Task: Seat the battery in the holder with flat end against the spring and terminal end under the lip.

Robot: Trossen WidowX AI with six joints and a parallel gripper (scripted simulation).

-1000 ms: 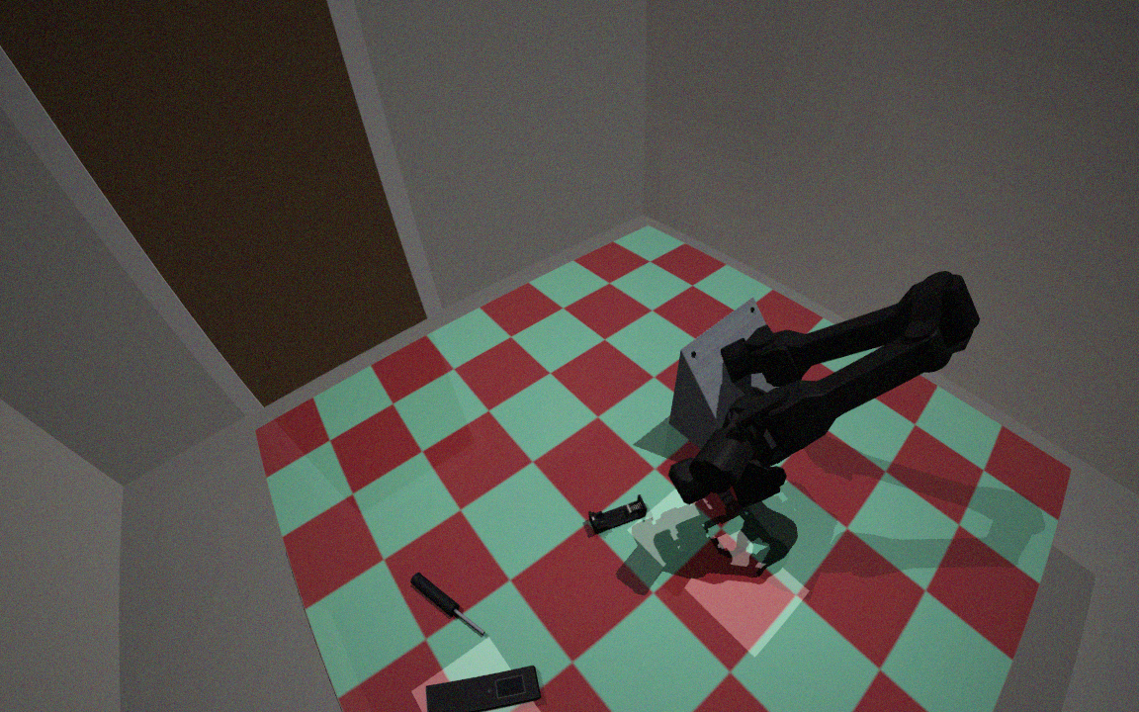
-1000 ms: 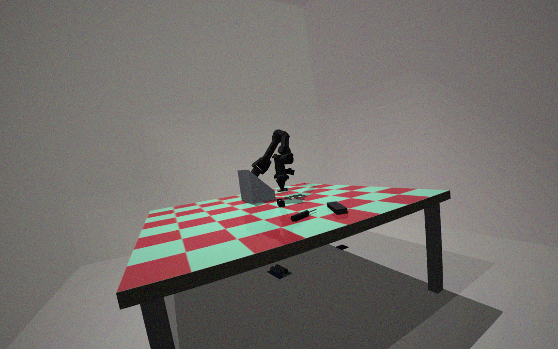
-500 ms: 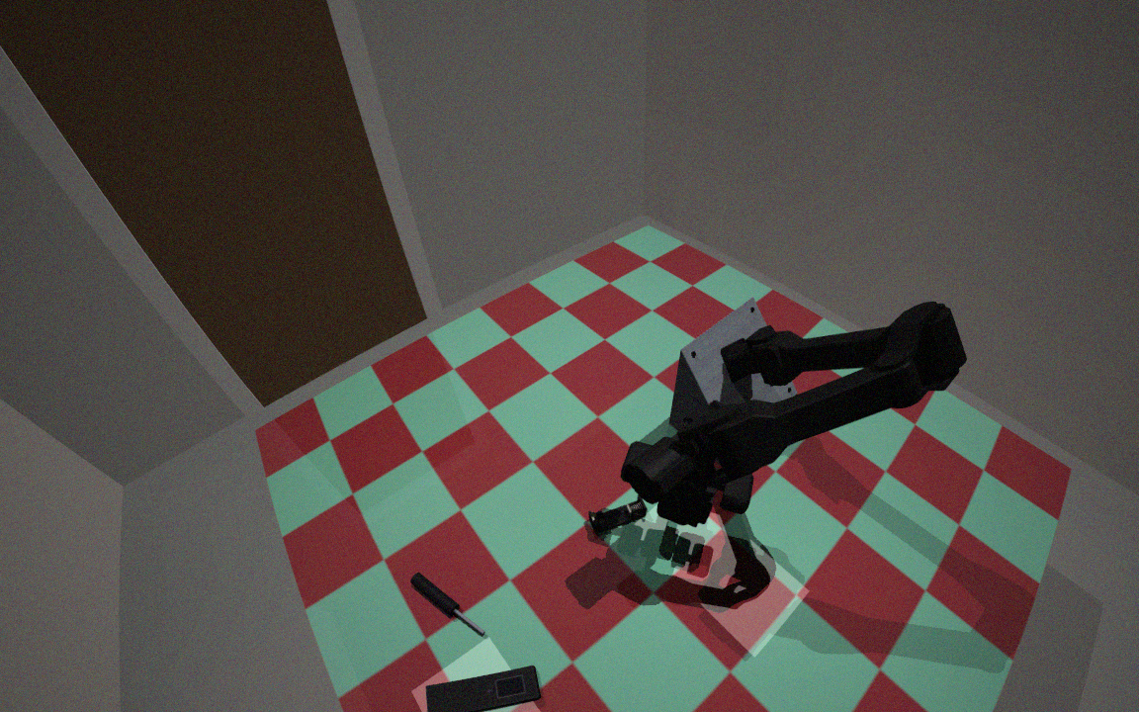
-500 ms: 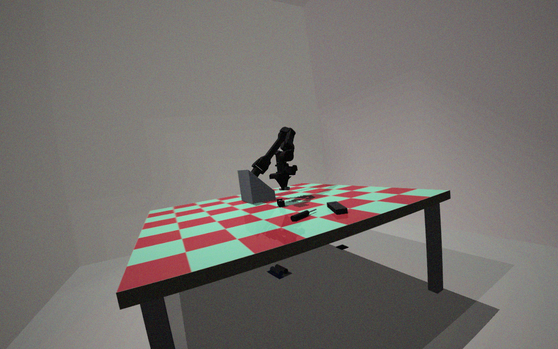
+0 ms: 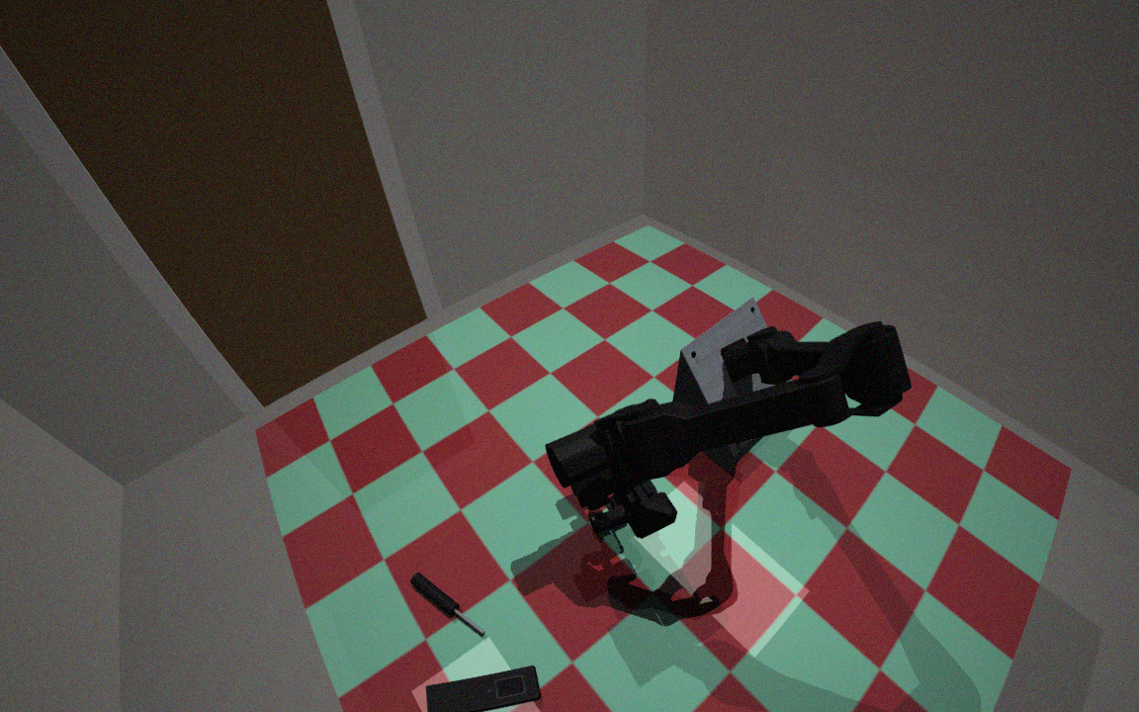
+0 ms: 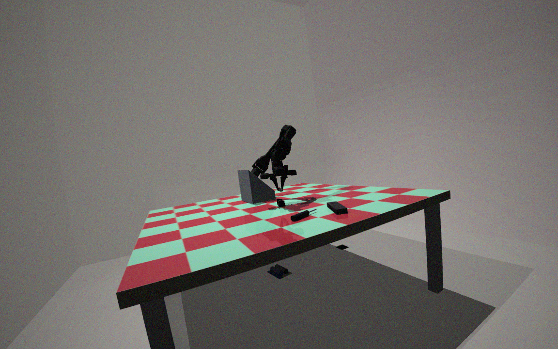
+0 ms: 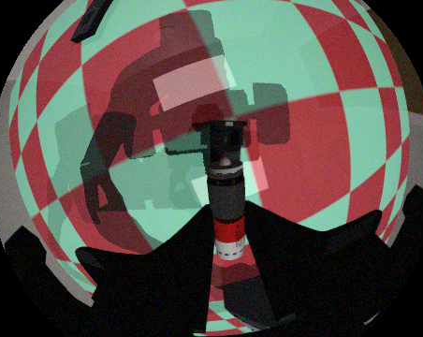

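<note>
The battery (image 7: 228, 194) has a dark grey body, a red band, a white end and a silver nub at the end towards the top of the wrist view. My gripper (image 7: 226, 209) (image 6: 280, 189) is shut on it, one finger on each side. The black holder (image 7: 226, 138) (image 6: 280, 202) stands on the table, with the gripper a little above it in the exterior view. In the wrist view the nub end overlaps the holder, whose spring and lip I cannot make out. In the top view the arm largely hides the holder and battery.
A screwdriver (image 5: 434, 593) (image 6: 301, 215) and a black box (image 5: 468, 692) (image 6: 336, 207) (image 7: 91, 23) lie on the checkered table towards one side. The grey wedge-shaped arm base (image 5: 709, 363) (image 6: 255, 189) stands behind the holder in the exterior view.
</note>
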